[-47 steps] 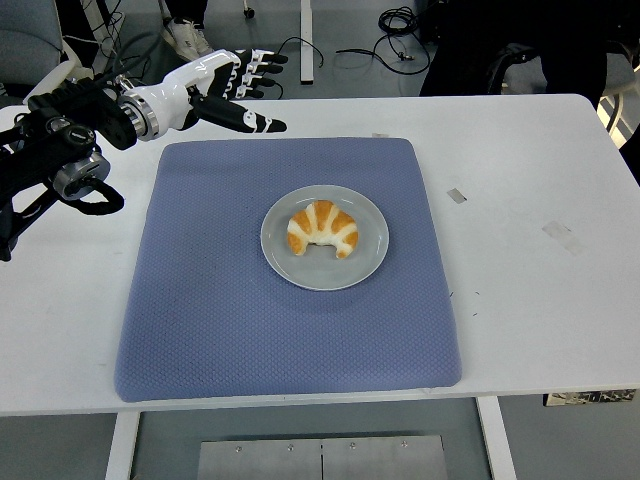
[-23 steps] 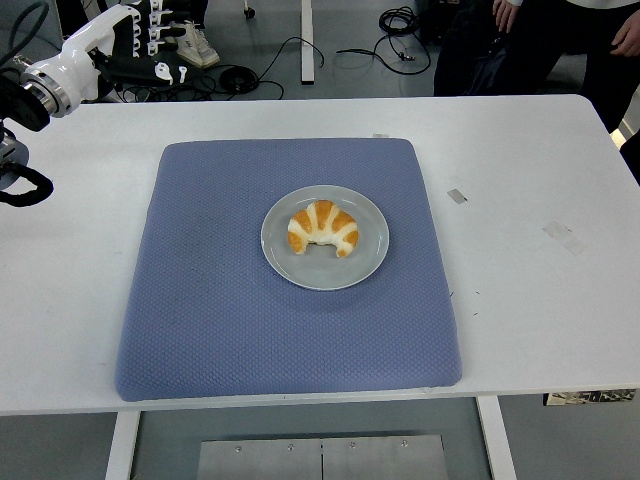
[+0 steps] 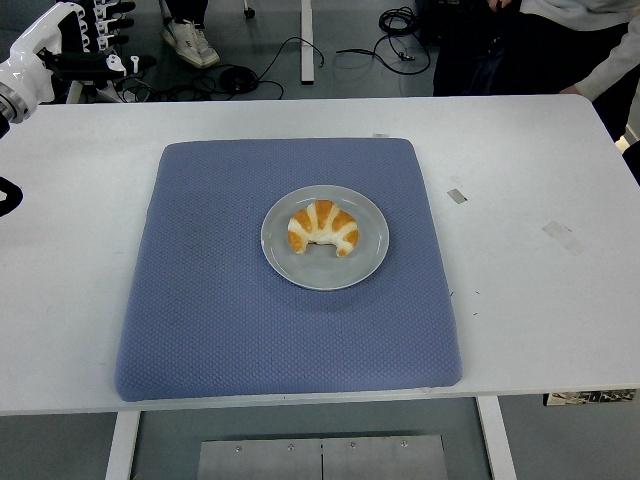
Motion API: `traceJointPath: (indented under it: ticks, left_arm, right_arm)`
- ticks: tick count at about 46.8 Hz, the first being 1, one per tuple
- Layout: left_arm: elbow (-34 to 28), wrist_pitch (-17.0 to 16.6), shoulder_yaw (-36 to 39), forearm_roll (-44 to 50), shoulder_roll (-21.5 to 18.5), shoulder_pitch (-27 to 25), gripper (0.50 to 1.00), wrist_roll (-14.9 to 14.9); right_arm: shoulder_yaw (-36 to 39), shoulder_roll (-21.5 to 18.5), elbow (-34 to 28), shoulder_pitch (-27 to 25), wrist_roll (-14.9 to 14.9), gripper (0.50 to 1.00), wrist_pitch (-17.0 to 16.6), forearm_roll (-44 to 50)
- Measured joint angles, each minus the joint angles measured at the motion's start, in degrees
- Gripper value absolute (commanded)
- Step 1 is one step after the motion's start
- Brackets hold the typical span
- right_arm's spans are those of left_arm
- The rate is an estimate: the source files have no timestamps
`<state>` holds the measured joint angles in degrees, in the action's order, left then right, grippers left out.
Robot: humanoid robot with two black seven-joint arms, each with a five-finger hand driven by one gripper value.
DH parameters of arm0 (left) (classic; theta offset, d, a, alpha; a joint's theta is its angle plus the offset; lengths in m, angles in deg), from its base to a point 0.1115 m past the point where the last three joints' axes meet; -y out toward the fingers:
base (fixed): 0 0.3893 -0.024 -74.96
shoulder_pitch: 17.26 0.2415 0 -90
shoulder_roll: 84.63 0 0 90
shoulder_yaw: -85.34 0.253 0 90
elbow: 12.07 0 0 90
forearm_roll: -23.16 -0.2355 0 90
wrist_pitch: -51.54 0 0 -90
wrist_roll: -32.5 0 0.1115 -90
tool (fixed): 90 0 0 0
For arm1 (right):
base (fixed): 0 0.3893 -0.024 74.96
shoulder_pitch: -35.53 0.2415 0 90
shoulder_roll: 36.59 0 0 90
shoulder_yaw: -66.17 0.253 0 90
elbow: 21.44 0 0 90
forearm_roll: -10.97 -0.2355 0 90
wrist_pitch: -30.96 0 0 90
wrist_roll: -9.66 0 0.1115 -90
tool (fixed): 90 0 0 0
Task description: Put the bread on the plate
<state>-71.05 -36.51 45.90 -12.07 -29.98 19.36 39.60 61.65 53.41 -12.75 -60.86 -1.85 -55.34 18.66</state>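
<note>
One bread (image 3: 322,229), a crescent-shaped piece, is seen lying on the one grey plate (image 3: 371,259) at the centre of the frame. The plate is carried by a single blue mat (image 3: 210,310) spread over the white tabletop (image 3: 540,300). One left hand (image 3: 88,42) is held at the upper left of the frame, fingers extended and nothing grasped. Two tape scraps (image 3: 456,195) are counted right of the mat.

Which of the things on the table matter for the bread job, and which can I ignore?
Job: bread, lying on the plate; left hand, open, up at the far left corner.

Ignore: blue mat, tape scraps on the table, person's sleeve.
</note>
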Motion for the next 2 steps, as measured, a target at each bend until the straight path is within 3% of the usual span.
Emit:
traceJointPath:
  ticks: [2]
  left_arm:
    - [0.06,-0.01,-0.02,-0.01,0.08,0.01,0.910,0.01]
  right_arm:
    - [0.02,0.00,0.02,0.11,0.00,1.000,0.01,0.00]
